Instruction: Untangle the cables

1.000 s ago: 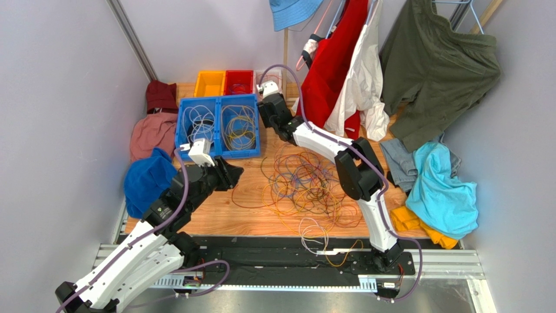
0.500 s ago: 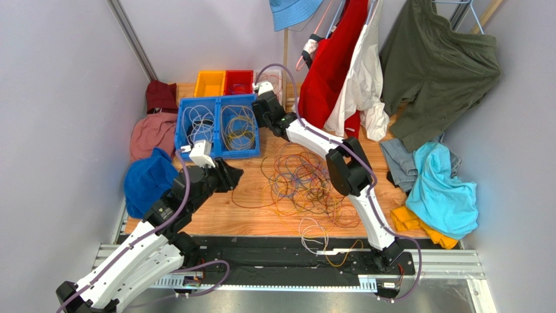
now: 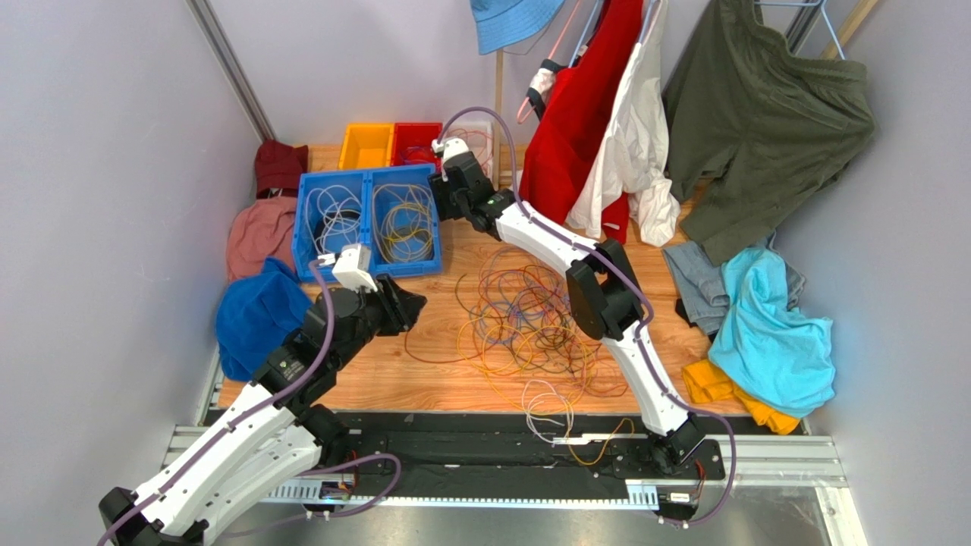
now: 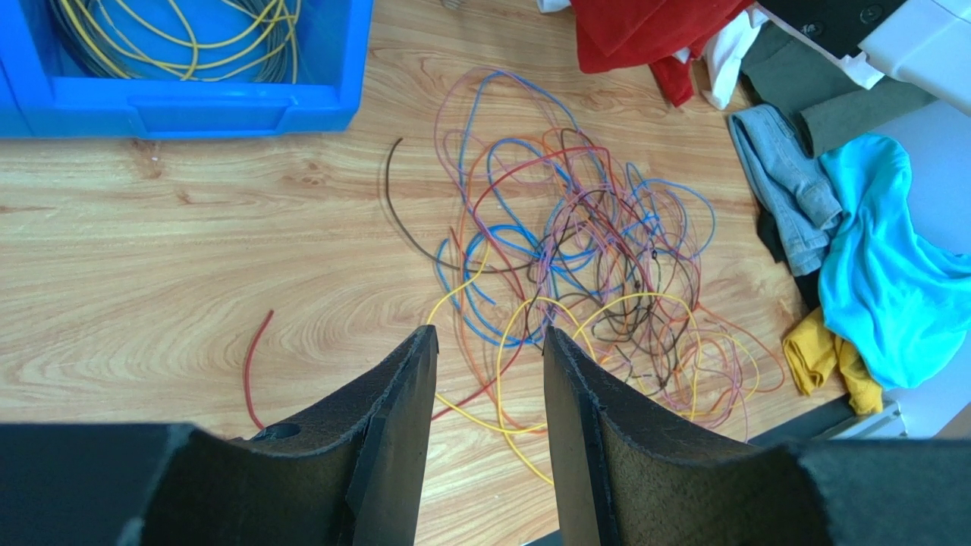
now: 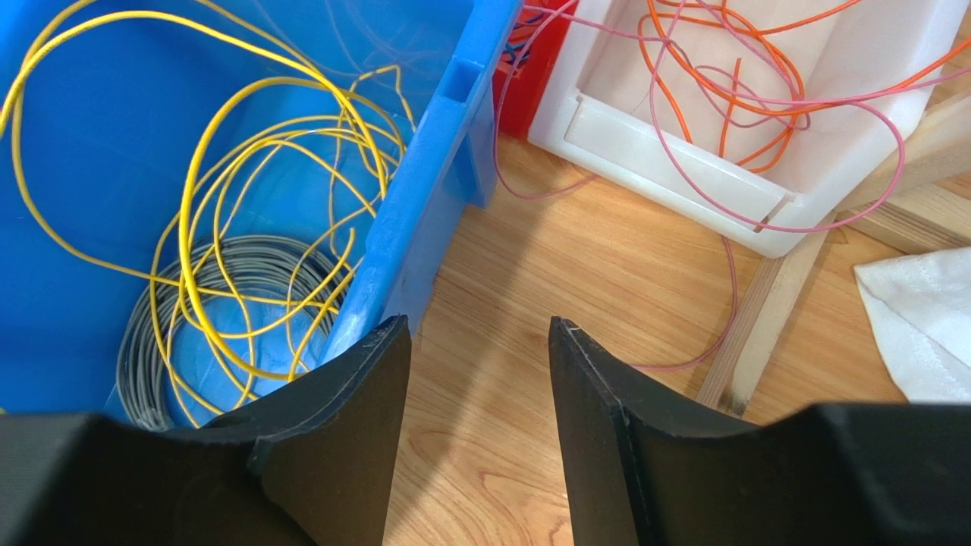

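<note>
The cables (image 3: 530, 313) lie in a loose tangle of orange, yellow, blue, red and brown strands mid-table, also seen in the left wrist view as cables (image 4: 593, 250) beyond my fingers. My left gripper (image 3: 410, 305) hovers left of the tangle; the left gripper (image 4: 488, 336) is open and empty, with a yellow strand on the wood below the gap. My right gripper (image 3: 439, 193) is at the blue bin's (image 3: 365, 174) right wall. That right gripper (image 5: 479, 324) is open over bare wood, its left finger beside the bin wall (image 5: 445, 171); contact is unclear.
The blue bin holds yellow cables (image 5: 262, 148) and a grey coil (image 5: 262, 273). A white bin (image 5: 684, 171) holds orange and pink wires. Yellow (image 3: 367, 146) and red (image 3: 417, 142) bins stand behind. Clothes lie left (image 3: 260, 319) and right (image 3: 781, 330); garments hang at the back (image 3: 581, 102).
My right arm has swung left, and the blue bin has slid left and turned slightly with it. The left arm has stayed in place.
</note>
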Tool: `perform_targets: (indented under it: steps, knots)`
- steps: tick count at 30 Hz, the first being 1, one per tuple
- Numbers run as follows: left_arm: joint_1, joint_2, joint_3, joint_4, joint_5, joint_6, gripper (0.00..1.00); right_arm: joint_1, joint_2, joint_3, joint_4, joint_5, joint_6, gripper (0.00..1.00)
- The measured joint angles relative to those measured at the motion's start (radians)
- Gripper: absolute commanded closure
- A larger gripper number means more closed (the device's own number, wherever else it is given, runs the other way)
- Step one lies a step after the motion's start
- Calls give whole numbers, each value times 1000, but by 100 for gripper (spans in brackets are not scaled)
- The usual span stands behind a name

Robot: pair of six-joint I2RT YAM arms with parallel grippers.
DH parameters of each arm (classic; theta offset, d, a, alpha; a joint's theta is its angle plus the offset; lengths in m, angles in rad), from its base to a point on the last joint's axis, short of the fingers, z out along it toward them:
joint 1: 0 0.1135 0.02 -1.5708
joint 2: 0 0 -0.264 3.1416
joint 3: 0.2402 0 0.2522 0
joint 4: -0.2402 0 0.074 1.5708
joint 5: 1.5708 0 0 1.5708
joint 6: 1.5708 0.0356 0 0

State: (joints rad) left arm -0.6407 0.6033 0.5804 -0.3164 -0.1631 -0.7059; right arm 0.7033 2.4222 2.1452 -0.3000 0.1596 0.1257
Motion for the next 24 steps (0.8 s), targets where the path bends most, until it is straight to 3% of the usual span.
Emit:
perform_targets:
  steps: [6,16,24]
  knots:
    - [0,-2,-4,3,0,-5,52,-3,-35,-100,50,24,0,45]
    - [0,1,-13,6,0,-10,52,-82,-40,-89,89,-39,92,44]
    - [0,2,-13,6,-4,-9,52,-137,20,151,78,-89,158,43]
